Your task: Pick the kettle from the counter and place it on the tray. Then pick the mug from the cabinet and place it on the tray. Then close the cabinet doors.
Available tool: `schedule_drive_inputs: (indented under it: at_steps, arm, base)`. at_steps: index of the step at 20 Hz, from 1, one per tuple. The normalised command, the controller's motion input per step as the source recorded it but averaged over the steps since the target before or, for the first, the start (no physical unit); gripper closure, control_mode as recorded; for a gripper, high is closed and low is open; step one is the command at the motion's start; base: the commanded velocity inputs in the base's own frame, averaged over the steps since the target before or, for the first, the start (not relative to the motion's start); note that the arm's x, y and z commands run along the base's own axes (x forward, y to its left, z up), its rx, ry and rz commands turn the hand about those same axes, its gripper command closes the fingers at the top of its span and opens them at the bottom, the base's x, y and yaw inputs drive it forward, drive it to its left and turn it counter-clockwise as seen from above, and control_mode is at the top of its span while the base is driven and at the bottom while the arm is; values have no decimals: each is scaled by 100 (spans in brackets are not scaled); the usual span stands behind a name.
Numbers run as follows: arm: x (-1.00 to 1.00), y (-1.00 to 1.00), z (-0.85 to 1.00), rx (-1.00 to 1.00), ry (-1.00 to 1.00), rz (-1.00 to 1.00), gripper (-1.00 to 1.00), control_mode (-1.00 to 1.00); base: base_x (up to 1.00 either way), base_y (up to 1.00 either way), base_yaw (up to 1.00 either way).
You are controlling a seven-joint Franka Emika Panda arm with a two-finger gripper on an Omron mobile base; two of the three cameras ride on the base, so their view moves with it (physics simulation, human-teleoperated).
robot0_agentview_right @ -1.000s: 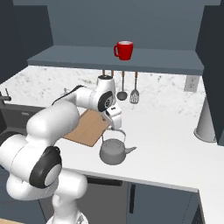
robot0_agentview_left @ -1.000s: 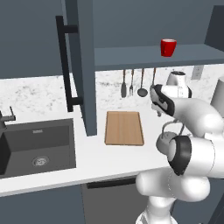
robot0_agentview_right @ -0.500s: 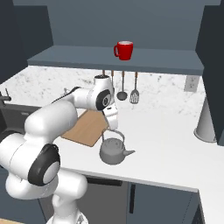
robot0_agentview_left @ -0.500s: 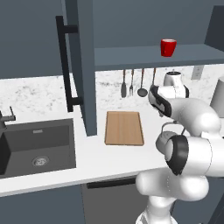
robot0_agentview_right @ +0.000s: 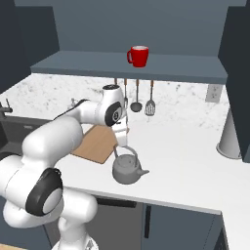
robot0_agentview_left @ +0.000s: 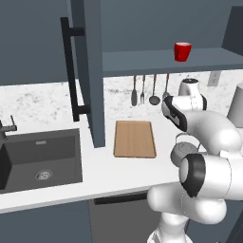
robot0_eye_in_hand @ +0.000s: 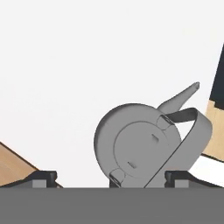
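Desk: a long white desk (robot0_agentview_left: pixel 104 166) is seen running below a speckled backsplash (robot0_agentview_left: pixel 38 102), with a dark sink (robot0_agentview_left: pixel 40 159) set into its left part.
Room: dark slate-blue cabinet (robot0_agentview_right: pixel 146 29) walls are seen above, with one door (robot0_agentview_left: pixel 92 71) swung open and carrying a long black bar handle (robot0_agentview_left: pixel 71 71).
Shelf: a red mug (robot0_agentview_right: pixel 138 56) is placed upright on the cabinet shelf (robot0_agentview_right: pixel 88 63), its handle turned to the left in the right base view.
Wall: four utensils (robot0_agentview_left: pixel 153 90) are hung on the backsplash under the shelf.
Tray: a wooden tray (robot0_agentview_left: pixel 135 138) is laid flat on the desk, bare, just right of the open door.
Kettle: a grey kettle (robot0_agentview_right: pixel 128 168) is stood on the desk near the tray's right edge, apart from it, with the loop handle upright and the spout pointed away from the tray.
Claw: the claw (robot0_eye_in_hand: pixel 109 177) is held spread wide directly above the kettle, one tip at each side of the loop handle, nothing gripped.
Corner: a tall grey cylinder (robot0_agentview_right: pixel 232 134) is set at the far right of the desk, cut off by the cabinet edge.
Hidden: in the left base view the kettle is mostly covered by the arm. Contact between the tips and the handle cannot be made out.
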Motion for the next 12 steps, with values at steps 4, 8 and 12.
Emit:
schedule_drive_inputs:
  at_steps: [4, 8, 12]
  arm:
    - [0, 0, 0, 0, -5, -8, -100, -100]
    - [0, 0, 8, 0, 0, -8, -100, -100]
    - [0, -1, 16, 0, 0, -6, -100, -100]
  base:
    - [0, 0, 0]
    - [0, 0, 0]
    - [0, 0, 0]
